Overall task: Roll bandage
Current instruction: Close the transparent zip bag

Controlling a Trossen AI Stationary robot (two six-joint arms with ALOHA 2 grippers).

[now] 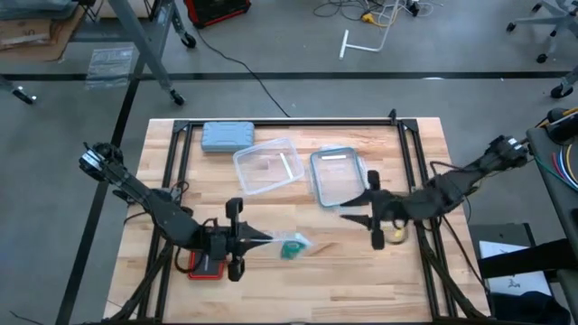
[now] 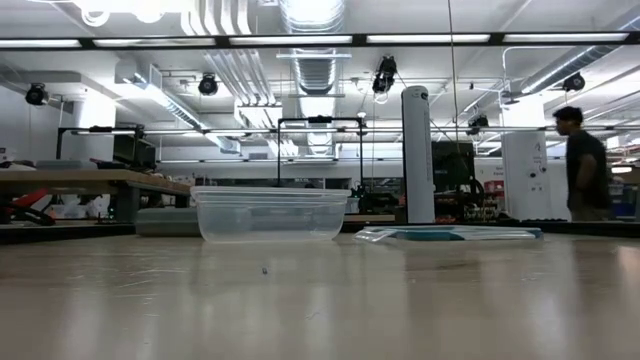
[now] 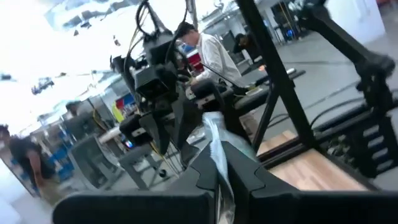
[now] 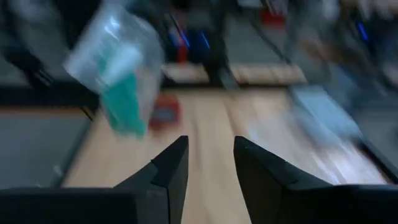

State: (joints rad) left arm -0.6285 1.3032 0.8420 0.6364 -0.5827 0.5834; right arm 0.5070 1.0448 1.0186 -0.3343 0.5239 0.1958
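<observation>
Bandage work is laid out on a pale wooden slatted surface (image 1: pixel 298 280) ringed by a black metal frame. Two dark arms reach inward across its near half. Towards the back sit a clear plastic container (image 1: pixel 267 166), its clear lid with blue-grey rim (image 1: pixel 335 174) lying just beside it, and a grey-blue hard rectangular case (image 1: pixel 227 135) near the back edge; all are well apart from the action, likely parked out of the way.

The left gripper (image 1: pixel 269 240) is closed on the edge of a thin clear plastic bag (image 1: pixel 293 245), holding it clear of the surface. Inside the bag is the teal-green soft cloth bandage (image 1: pixel 292 249), bunched low in it. From the right wrist view the bag hangs in the air with the bandage (image 4: pixel 123 106) showing through. Holding it up this way probably presents it to the other arm.

The right gripper (image 1: pixel 348 216) points at the bag from near by, its fingers apart and empty, seemingly ready to take hold.

A small red flat object (image 1: pixel 203 266) lies under the left arm.
</observation>
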